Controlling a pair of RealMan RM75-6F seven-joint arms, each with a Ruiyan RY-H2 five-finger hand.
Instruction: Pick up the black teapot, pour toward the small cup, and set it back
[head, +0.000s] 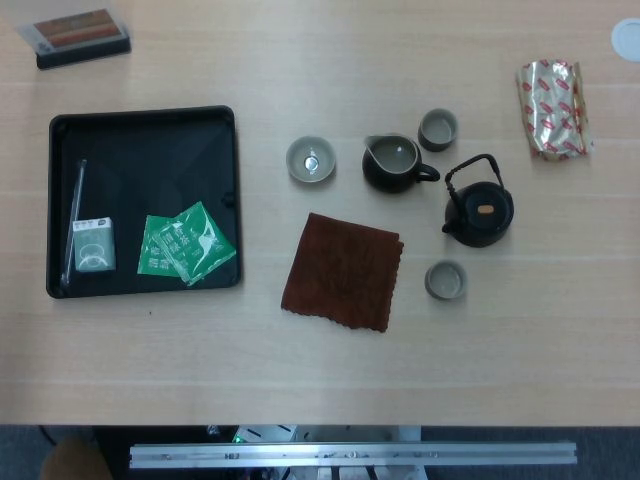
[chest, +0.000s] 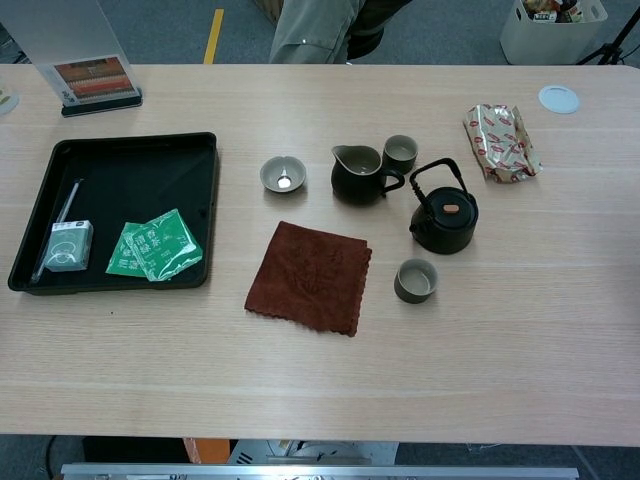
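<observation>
Right now no robot hand shows in either view, so I cannot tell if the fingers are apart or together. On the left of the tabletop (head: 300, 380) sits a black tray (head: 145, 125) with green packets (head: 185, 243) inside. Next comes a little grey bowl (head: 311, 159), then a brown cloth (head: 343, 270) lying flat. A dark pitcher (head: 393, 163) stands beside a grey cup (head: 438, 129). The black teapot (head: 479, 213) stands upright, its handle up, just right of the pitcher. The small cup (head: 445, 280) sits near it, closer to the front edge. A shiny wrapper (head: 553, 107) lies far right.
</observation>
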